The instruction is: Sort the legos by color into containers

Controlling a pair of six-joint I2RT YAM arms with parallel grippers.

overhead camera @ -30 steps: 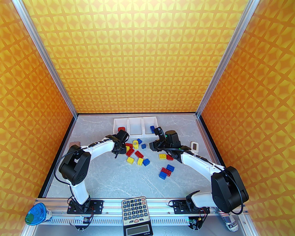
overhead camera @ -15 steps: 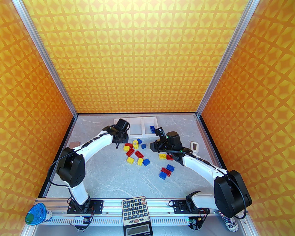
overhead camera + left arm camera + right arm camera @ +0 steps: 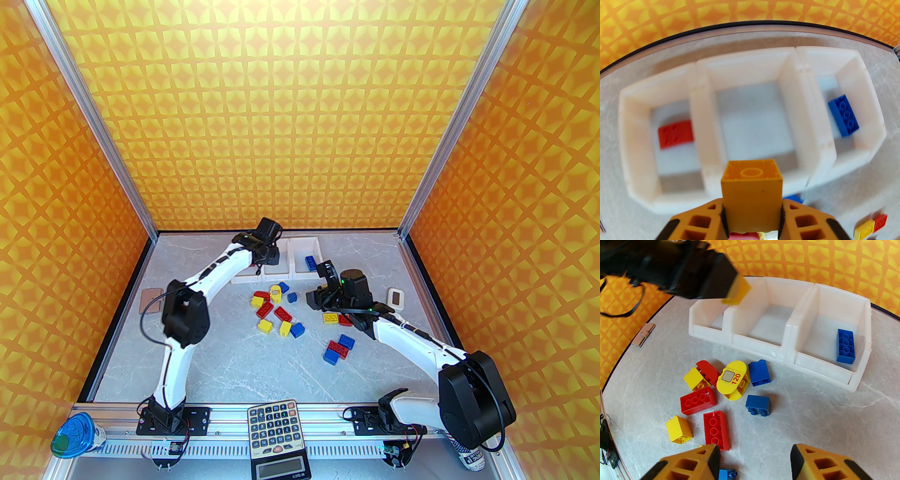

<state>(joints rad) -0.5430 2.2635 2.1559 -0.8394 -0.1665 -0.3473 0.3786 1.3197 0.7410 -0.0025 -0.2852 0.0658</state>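
A robot's left gripper (image 3: 751, 212) is clamped on a square yellow brick (image 3: 751, 185), its two fingers pressed flat against the brick's sides, holding it in the air above a row of three joined white bins (image 3: 745, 61) at the far side of the table (image 3: 811, 418). From overhead the left arm stretches across the row and its gripper (image 3: 267, 251) covers the left end. The wrist camera looks down into all three bins: a red brick (image 3: 675, 134) lies in the left one, the middle one is bare, and an oblong blue brick (image 3: 843, 116) lies in the right one. Seen from the right arm's camera, the yellow brick (image 3: 737, 292) hangs about over the wall between the left and middle bins; which bin it is above cannot be told for sure. The right gripper (image 3: 755, 462) hovers with its fingers spread wide and nothing between them, above loose bricks (image 3: 712, 401) in red, yellow and blue scattered on the table just in front of the bins, among them a rounded yellow piece marked 120 (image 3: 731, 380).
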